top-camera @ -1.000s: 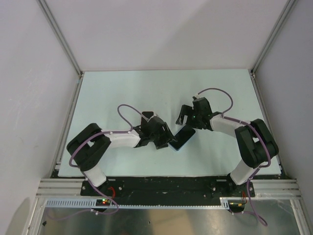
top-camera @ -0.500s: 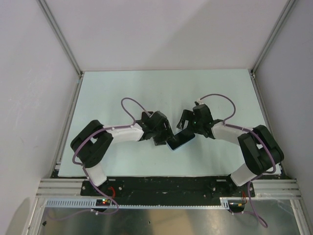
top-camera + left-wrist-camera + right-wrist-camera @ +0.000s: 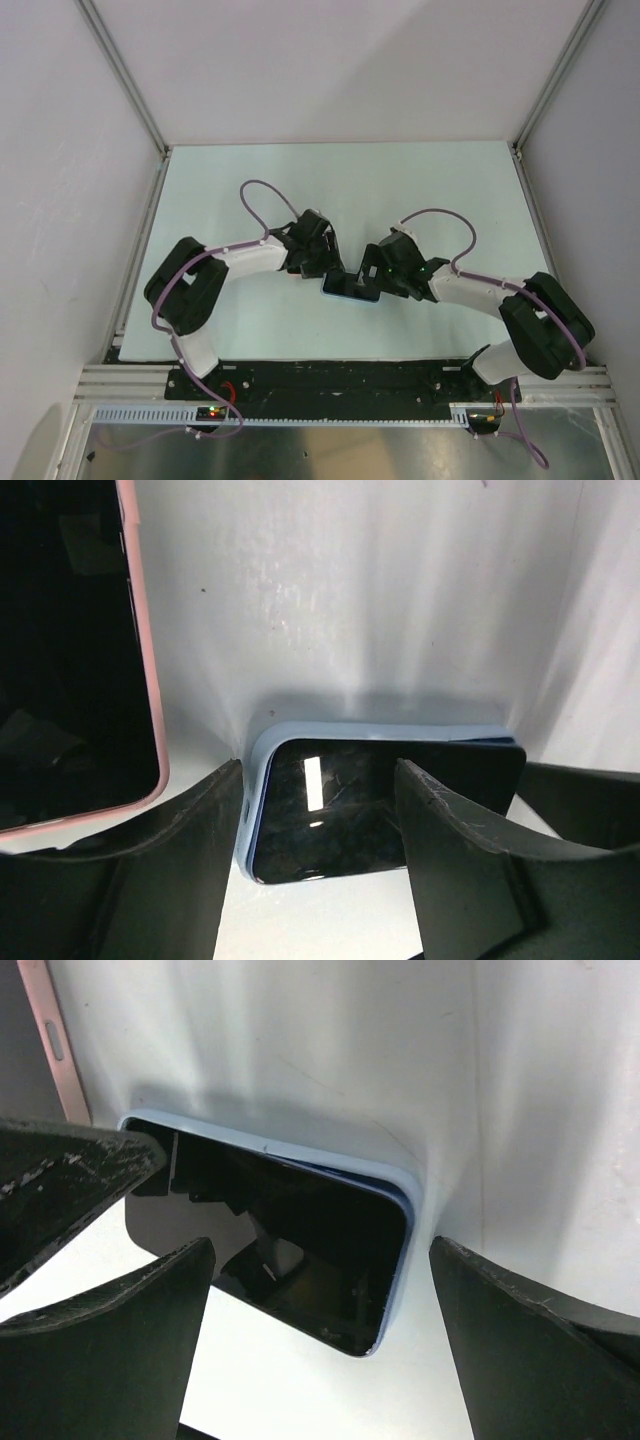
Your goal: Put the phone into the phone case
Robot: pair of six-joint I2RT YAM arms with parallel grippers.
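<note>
The phone (image 3: 385,805) lies in the blue case (image 3: 380,732) on the tabletop (image 3: 400,600), apparently almost seated; one corner may need pressing. Left claw (image 3: 318,770) and right claw (image 3: 320,1245) straddle it, wide.

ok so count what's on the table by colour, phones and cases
light blue phone case: 1
black phone lying in that case: 1
pink-rimmed dark device, phone or cased phone, cannot tell which: 1
total: 3
</note>
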